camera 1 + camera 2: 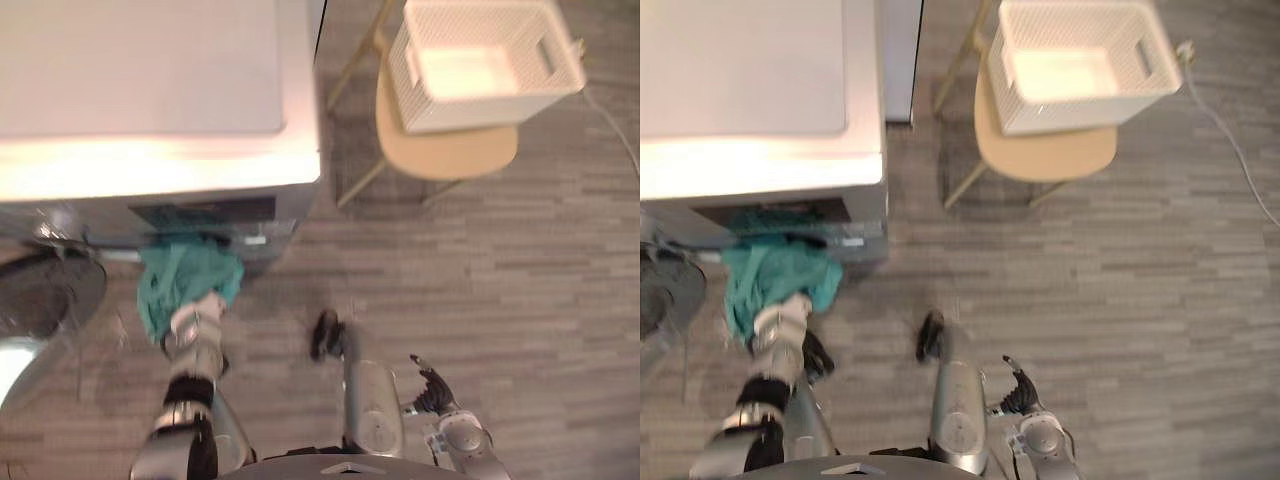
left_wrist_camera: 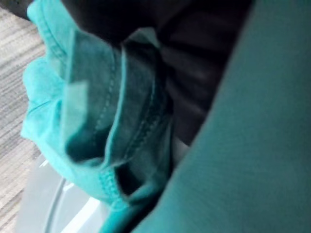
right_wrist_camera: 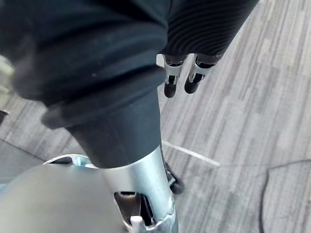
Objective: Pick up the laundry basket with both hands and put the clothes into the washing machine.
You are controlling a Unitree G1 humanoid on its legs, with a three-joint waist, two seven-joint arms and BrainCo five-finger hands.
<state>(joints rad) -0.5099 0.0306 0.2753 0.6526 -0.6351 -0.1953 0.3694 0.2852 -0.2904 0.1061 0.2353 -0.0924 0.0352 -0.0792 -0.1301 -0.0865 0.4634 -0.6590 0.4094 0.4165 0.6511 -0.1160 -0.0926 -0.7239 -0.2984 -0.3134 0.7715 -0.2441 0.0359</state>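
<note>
Teal crumpled garment [image 1: 185,275] hangs left of centre in the left eye view, at the front opening of the white front-loading washing machine [image 1: 150,90]. Part of it lies in the dark mouth and part droops toward the grey plank floor [image 1: 500,300]. The left hand [image 1: 198,315] enters from the lower left and meets the cloth from below, presumably to feed it inward. Its fingers are buried in the fabric, so whether they grip or merely press cannot be told. What appears to be the machine's dark round door [image 1: 45,290] stands swung aside at the left edge, leaving the arm room. At the upper right, the white perforated plastic laundry basket [image 1: 480,60] sits on the round tan wooden chair [image 1: 450,150], well apart from both hands. Its inside looks bare, so it is probably parked there with its load already out. The right hand [image 1: 435,385] hangs at the lower right, near nothing.

The right eye view gives the same arrangement, with the garment's upper part tucked under the machine's front panel.

In the left wrist view, folds and stitched seams of the garment lie close over the hand, above a pale curved edge of the machine.

In the right wrist view, the silver dark-tipped fingers [image 3: 182,80] point loosely at the floor, relaxed and holding nothing. The hand is judged idle while the drooping cloth awaits pushing in.
</note>
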